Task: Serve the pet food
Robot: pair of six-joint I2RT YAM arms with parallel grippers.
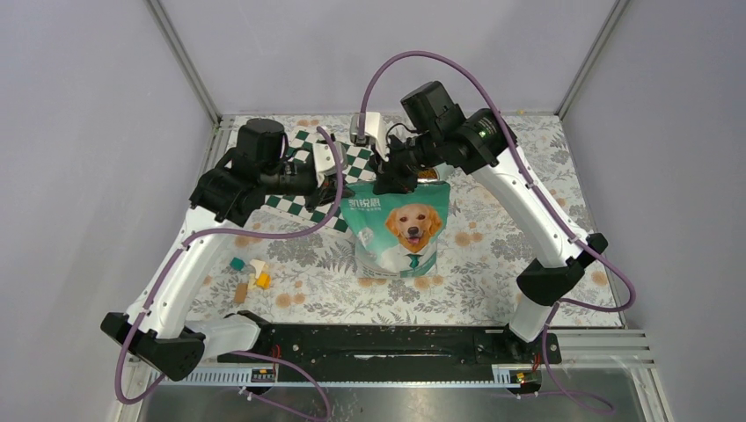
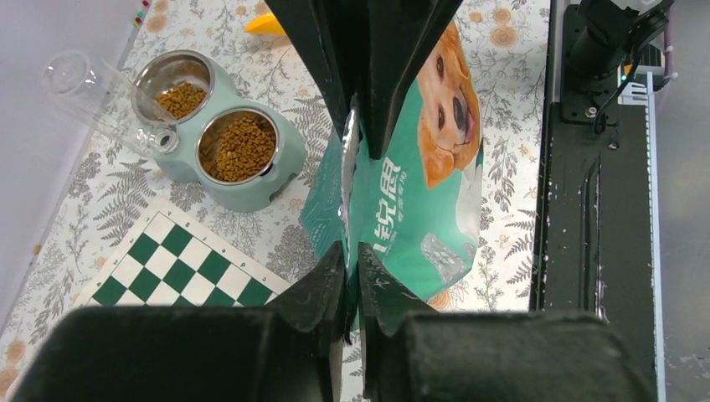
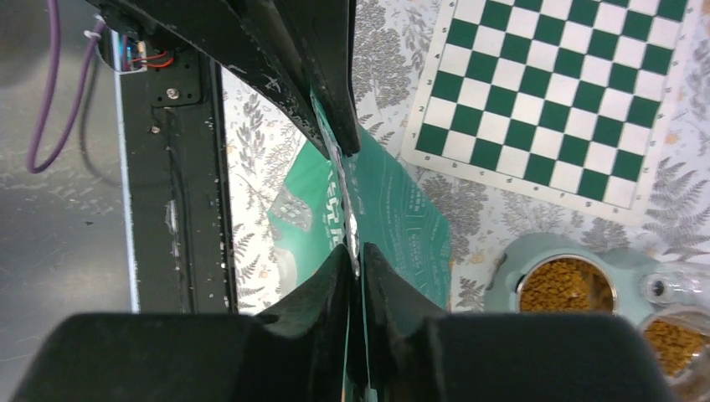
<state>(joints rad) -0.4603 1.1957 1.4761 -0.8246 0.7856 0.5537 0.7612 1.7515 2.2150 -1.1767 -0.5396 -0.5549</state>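
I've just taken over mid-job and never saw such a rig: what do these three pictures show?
Two robot arms stand at a table's near edge. The wide picture looks down from above and behind them; the other two come from cameras on each wrist. The left claw and right claw both pinch the top edge of the tall teal bag with a golden dog picture. On the floral tablecloth lie a green-and-white chequered board, small coloured blocks and a pale green twin-bowl feeder holding brown kibble.
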